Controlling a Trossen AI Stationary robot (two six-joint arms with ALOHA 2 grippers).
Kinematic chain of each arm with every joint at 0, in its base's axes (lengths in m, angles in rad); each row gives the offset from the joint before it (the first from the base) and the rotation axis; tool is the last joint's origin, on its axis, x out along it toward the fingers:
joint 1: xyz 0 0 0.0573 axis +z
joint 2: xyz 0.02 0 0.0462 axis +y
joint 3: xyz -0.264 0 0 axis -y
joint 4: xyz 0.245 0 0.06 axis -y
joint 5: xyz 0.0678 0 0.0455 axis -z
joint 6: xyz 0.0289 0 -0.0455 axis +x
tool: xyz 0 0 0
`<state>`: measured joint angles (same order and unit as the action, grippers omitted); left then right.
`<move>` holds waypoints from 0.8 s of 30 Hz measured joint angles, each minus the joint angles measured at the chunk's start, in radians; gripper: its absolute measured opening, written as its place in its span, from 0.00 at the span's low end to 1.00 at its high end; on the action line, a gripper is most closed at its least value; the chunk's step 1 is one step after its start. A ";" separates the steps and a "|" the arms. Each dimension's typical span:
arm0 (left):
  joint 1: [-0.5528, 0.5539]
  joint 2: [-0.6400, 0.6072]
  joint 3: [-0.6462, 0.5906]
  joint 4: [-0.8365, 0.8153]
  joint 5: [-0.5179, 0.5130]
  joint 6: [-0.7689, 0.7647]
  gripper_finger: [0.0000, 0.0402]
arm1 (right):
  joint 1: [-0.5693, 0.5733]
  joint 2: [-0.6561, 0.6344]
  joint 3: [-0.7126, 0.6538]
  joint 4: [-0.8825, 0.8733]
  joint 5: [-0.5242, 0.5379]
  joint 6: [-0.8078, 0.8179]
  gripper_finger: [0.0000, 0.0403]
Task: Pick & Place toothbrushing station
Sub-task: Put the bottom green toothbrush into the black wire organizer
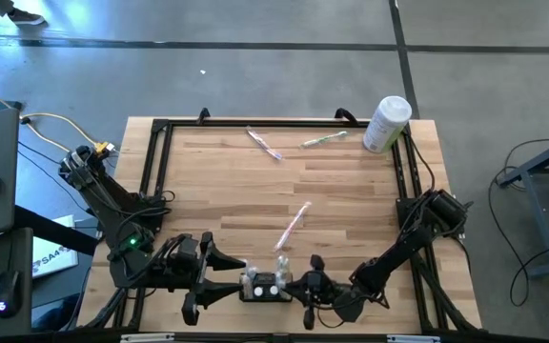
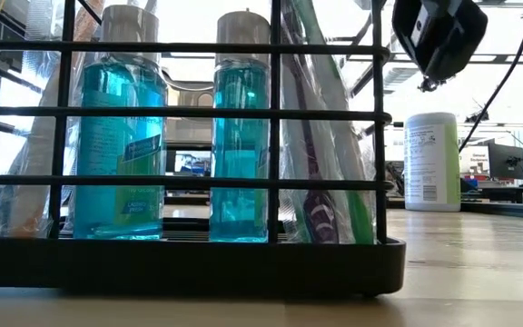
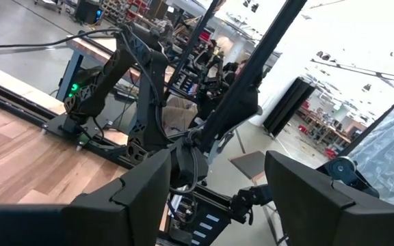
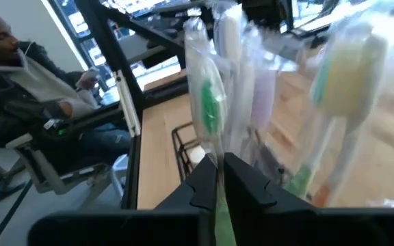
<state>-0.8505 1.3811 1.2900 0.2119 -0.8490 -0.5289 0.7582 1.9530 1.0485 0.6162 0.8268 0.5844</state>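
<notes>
The toothbrushing station [image 1: 267, 285] is a low black wire rack [image 2: 189, 263] at the table's near edge. In it stand two blue mouthwash bottles [image 2: 121, 145] and several wrapped toothbrushes, which are at both its ends. One of them, a green toothbrush [image 4: 211, 102], stands upright there [image 2: 360, 213]. My right gripper [image 4: 219, 179] is at the rack's right end [image 1: 300, 284], shut on this brush. My left gripper [image 3: 217, 184] stands open just left of the rack [image 1: 225, 274], with nothing between its fingers. My right gripper pinches the wrapped green toothbrush between its two fingers; a strip of its green handle [image 4: 219, 219] shows in the narrow gap. The fingers come about level from the table's right and lie across the brush. The brush stands upright among the others, its head above the fingers.
Three wrapped toothbrushes lie loose on the wood: two at the far side [image 1: 265, 143] [image 1: 324, 139] and one mid-table [image 1: 292, 227]. A tall white cylindrical container [image 1: 386, 124] stands at the far right corner. A black frame [image 1: 160, 162] rims the table. A person [image 4: 19, 75] sits beyond the table.
</notes>
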 joint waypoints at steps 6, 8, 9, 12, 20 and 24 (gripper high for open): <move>0.000 0.000 0.000 0.000 0.000 0.000 0.58 | 0.000 0.001 0.000 -0.014 -0.023 0.020 0.19; 0.000 0.000 0.000 0.000 0.000 0.000 0.58 | 0.000 0.001 0.000 -0.013 -0.025 0.017 0.24; 0.000 0.000 0.000 0.000 0.000 0.000 0.58 | 0.001 0.001 0.000 -0.013 -0.024 0.017 0.26; 0.000 0.000 0.000 0.000 0.000 0.000 0.58 | 0.001 0.001 0.000 -0.013 -0.024 0.015 0.32; 0.000 0.000 0.000 0.000 0.000 0.000 0.58 | 0.001 0.001 0.000 -0.009 -0.023 -0.009 0.38; 0.000 0.000 0.000 -0.003 0.000 0.000 0.58 | 0.003 -0.002 0.000 -0.008 -0.020 -0.012 0.42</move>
<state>-0.8505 1.3811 1.2900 0.2093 -0.8489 -0.5285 0.7614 1.9510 1.0481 0.6079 0.8067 0.5724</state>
